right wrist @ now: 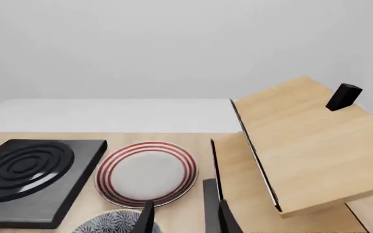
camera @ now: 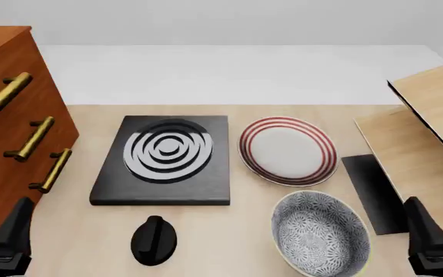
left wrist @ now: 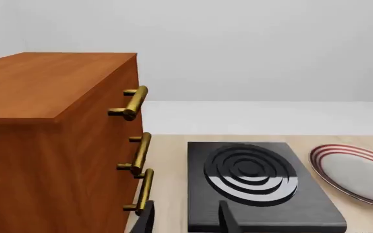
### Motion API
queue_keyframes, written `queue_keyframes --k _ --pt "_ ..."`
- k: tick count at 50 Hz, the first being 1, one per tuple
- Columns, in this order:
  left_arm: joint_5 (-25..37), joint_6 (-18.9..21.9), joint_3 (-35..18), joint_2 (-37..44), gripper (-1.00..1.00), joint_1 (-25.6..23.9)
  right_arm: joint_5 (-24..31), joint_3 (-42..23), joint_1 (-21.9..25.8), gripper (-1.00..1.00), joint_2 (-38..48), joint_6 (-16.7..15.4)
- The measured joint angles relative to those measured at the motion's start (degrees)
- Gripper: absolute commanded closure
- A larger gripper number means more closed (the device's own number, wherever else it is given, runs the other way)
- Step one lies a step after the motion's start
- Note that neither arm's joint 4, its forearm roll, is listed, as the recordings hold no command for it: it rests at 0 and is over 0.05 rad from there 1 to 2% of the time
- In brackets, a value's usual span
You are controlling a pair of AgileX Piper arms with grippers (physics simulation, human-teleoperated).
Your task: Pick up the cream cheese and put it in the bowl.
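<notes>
Cream cheese: it shows in none of the three views, so I cannot tell where it is.
Bowl (camera: 321, 234): deep, grey-white with a dark floral pattern inside; it stands at the near edge of the table (camera: 229, 231), toward the right, and holds nothing.
Plate (camera: 288, 150): white with red rings, just behind the bowl and apart from it.
Stove plate (camera: 164, 161): a black square slab with ring pattern, left of the plate; a narrow strip of table lies between them.
Knob (camera: 154, 239): a black round dial in front of the slab, left of the bowl, with open table between the two.
Cabinet (camera: 10, 133): brown wood with three brass handles (camera: 35, 138); it closes the left side of the table.
Wooden rack (camera: 429, 133): light wood panels, one tilted, closing the right side; a flat black mat (camera: 375, 193) lies at its foot, near the bowl.
Free room: mainly the strip along the near edge between knob and bowl.
Left pincer (left wrist: 185, 221): low at the near left corner, spread apart, holding nothing and touching nothing.
Right pincer (right wrist: 185, 218): low at the near right corner, beside the bowl, spread apart, with nothing in it.
</notes>
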Motion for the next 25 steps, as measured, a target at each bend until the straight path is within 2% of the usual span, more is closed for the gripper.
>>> queue_keyframes --k 16,25 --pt "-0.2 0.4 0.2 0.2 -1.00 0.2 0.2 0.1 0.7 -1.00 0.9 -2.3" --pt "-0.1 0.7 0.2 0.1 -1.00 0.3 0.5 -1.3 3.1 -1.00 2.4 -5.6"
